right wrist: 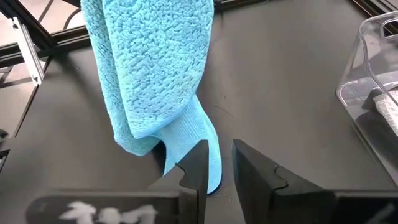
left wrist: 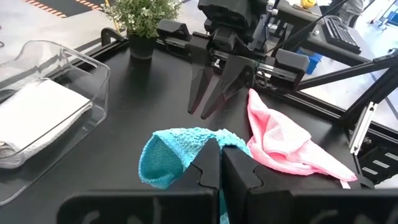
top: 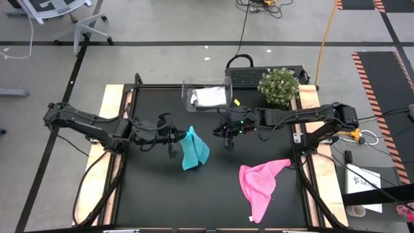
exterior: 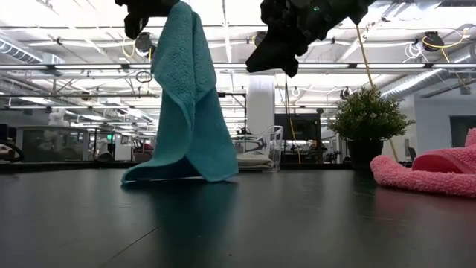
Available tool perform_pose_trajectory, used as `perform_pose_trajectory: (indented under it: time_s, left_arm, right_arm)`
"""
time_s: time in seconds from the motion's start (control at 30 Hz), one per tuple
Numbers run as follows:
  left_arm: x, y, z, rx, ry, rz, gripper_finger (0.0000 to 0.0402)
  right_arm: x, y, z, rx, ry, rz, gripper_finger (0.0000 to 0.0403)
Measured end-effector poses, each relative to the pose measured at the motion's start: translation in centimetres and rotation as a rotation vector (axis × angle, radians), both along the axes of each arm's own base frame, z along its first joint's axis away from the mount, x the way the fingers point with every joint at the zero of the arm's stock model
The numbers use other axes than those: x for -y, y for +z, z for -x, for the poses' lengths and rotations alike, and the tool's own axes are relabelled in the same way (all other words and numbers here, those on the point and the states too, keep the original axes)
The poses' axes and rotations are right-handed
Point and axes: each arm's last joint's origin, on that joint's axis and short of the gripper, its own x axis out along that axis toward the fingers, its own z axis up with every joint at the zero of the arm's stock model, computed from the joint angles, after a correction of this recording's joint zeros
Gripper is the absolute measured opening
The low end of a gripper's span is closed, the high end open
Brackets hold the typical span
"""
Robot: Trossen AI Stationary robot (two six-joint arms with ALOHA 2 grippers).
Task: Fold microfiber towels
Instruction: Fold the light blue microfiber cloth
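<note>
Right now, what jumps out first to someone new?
The teal towel hanging from the left claw near the table's middle, its bottom edge resting on the black table. The right claw hovers just beside it, holding nothing, jaws slightly apart. The pink towel lies crumpled toward the right front, and a grey-white towel sits in the clear bin at the back.

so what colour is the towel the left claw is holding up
Teal towel, clearest in the right wrist view.

left end effector [left wrist: 219, 171] pinching teal towel [left wrist: 171, 152], pink towel [left wrist: 280, 140] beyond
</note>
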Motion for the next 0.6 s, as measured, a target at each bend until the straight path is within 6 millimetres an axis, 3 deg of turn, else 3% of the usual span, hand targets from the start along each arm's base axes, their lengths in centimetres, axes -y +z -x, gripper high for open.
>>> perform_pose_trajectory:
  time_s: [0.6]
  left_arm:
    - [0.05, -0.02, 0.0, -0.003, -0.017, 0.006, 0.0002]
  right_arm:
    - [0.12, 0.09, -0.36, 0.04, 0.067, -0.031, 0.0064]
